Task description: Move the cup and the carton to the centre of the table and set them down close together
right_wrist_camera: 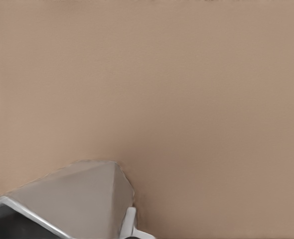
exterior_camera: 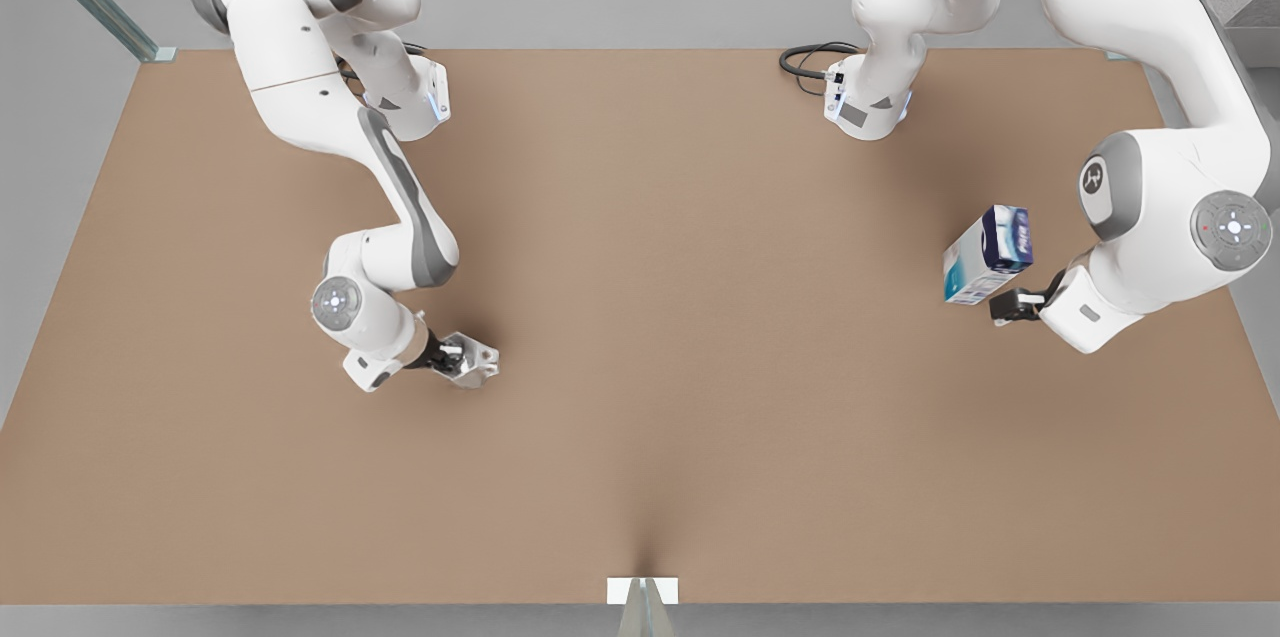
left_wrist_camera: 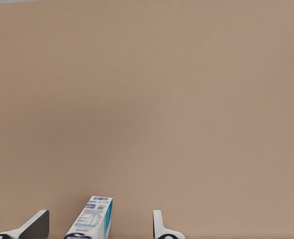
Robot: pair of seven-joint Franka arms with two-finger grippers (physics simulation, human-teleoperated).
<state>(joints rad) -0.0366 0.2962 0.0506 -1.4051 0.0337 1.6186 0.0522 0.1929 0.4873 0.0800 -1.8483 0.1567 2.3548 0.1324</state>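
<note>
A: Left gripper [exterior_camera: 1003, 306] sits at the front view's right, out toward that edge of the surface [exterior_camera: 700, 367]. Carton [exterior_camera: 987, 254] just beside it, tilted, blue printed panel uppermost.

B: Pinching it?

A: The left wrist view has the carton [left_wrist_camera: 90, 219] between two fingers [left_wrist_camera: 159, 226], jaws spread, a clear gap on one side. The other finger [left_wrist_camera: 35, 225] stands a little apart from it too. Contact lower down: cannot tell. In the front view the carton leans rather than standing square; whether its base touches the surface, I cannot tell.

B: And the other arm?

A: Right gripper [exterior_camera: 468, 358] is at the front view's left, nearer the middle than its partner. The cup [exterior_camera: 473, 360] is in its jaws, pale grey, faceted. The right wrist view has the cup [right_wrist_camera: 77, 191] close up, a white fingertip [right_wrist_camera: 128, 225] pressed against its side. Jaws pinching the cup.

B: Cup on the surface or raised?

A: Cannot tell; it is low over it with a shadow close beneath. Cup and carton are well apart, with bare brown surface between.
</note>
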